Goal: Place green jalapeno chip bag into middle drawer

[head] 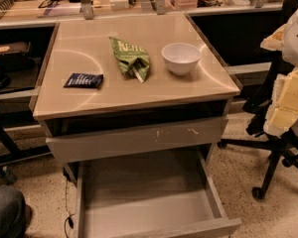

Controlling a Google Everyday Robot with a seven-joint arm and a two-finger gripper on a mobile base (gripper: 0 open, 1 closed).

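Observation:
The green jalapeno chip bag lies flat on the cabinet top, near the middle towards the back, just left of a white bowl. The middle drawer is pulled far out below, and its broad tray is empty. My arm and gripper show as white and pale yellow shapes at the right edge of the view. They are well to the right of the cabinet and apart from the bag, at about the height of the cabinet top.
A flat dark blue packet lies on the left of the cabinet top. The top drawer front, with white scratch marks, sits a little way out above the open drawer. An office chair base stands at the right. Cluttered desks run along the back.

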